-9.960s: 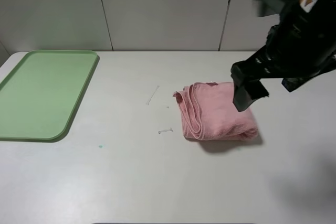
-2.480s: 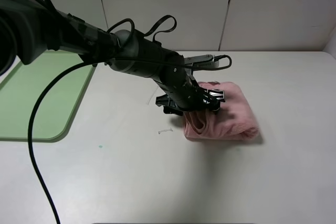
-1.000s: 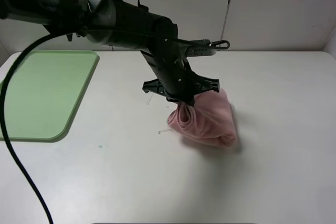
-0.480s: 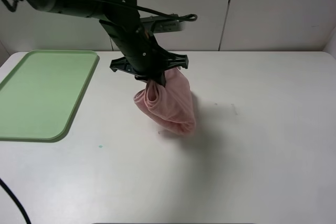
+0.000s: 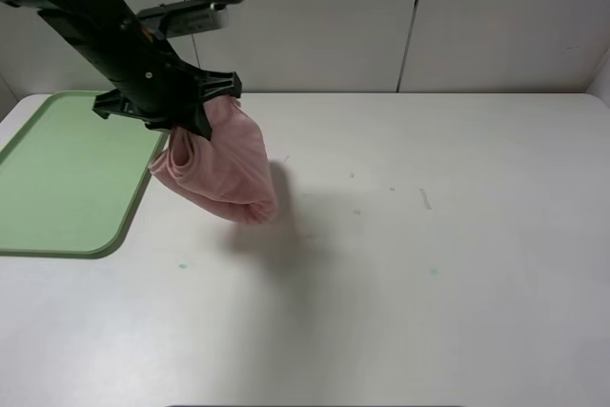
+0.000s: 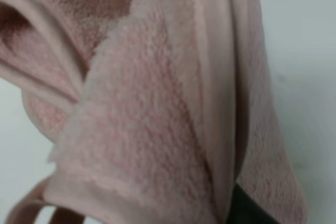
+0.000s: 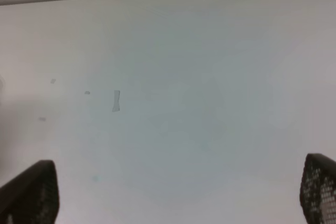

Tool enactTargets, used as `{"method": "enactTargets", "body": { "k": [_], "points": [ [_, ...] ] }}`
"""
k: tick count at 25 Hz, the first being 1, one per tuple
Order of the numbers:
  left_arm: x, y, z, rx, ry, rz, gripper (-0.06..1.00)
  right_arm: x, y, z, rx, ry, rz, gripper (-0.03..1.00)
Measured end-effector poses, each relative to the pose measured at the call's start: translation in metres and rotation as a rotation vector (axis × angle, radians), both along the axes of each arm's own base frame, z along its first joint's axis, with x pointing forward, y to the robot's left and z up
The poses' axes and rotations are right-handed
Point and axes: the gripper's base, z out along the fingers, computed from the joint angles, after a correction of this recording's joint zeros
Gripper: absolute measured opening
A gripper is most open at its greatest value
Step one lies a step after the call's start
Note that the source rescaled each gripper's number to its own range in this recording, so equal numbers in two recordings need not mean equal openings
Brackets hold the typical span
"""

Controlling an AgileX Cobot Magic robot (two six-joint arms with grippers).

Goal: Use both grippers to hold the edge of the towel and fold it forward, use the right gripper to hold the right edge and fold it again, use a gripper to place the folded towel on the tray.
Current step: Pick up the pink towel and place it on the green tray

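Towel [image 5: 224,167] is hanging bunched from the clenched left gripper [image 5: 181,121] beside the tray [image 5: 67,173] at frame left (right gripper [image 7: 173,195] gaping, empty), risking unfolding on release.

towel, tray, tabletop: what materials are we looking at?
Towel: pink terry cloth, looped fluffy pile with a smooth stitched hem, plain in the left wrist view; it sags limply from the left gripper.
Tray: light green, probably moulded plastic; smooth matte, rounded corners, low rim.
Tabletop: white, smooth, faint sheen; likely laminate, hard to say.
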Motion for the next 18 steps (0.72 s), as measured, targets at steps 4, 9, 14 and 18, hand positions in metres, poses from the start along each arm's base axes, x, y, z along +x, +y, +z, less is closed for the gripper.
{"method": "enactTargets", "body": {
  "k": [4,9,14,18],
  "points": [
    [0.005,0.032,0.008,0.018,-0.014,0.043,0.09,0.0,0.0,0.0,0.0,0.0,0.0,1.0],
    [0.014,0.067,0.009,0.041,-0.025,0.091,0.09,0.0,0.0,0.0,0.0,0.0,0.0,1.0],
    [0.021,0.1,0.009,0.064,-0.033,0.134,0.09,0.0,0.0,0.0,0.001,0.0,0.001,1.0],
    [0.026,0.126,0.01,0.076,-0.062,0.179,0.09,0.0,0.0,0.0,0.001,0.0,0.001,1.0]
  ]
}}
